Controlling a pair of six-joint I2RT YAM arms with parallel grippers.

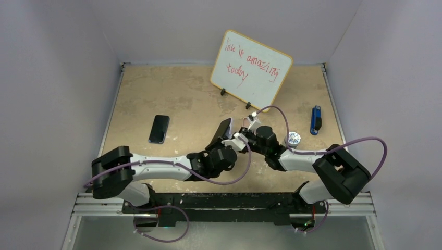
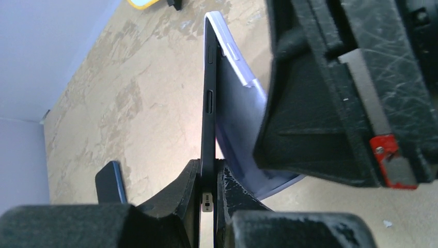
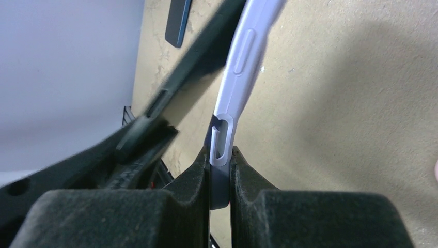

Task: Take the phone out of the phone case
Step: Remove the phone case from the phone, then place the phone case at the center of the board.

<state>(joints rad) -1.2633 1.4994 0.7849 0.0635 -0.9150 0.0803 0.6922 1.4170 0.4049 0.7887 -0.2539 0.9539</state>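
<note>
Tan, mottled table (image 1: 156,88) lies beneath the work, which is held up mid-table. The left gripper (image 2: 208,178) is clenched on the thin, rigid dark phone (image 2: 208,108). The right gripper (image 3: 221,165) grasps the bendy lilac case (image 3: 243,57), which is splayed off the phone and joined only at the far end. The next move likely calls for a steady pull apart.

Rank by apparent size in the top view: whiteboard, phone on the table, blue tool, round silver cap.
1. whiteboard
2. phone on the table
3. blue tool
4. round silver cap
</note>
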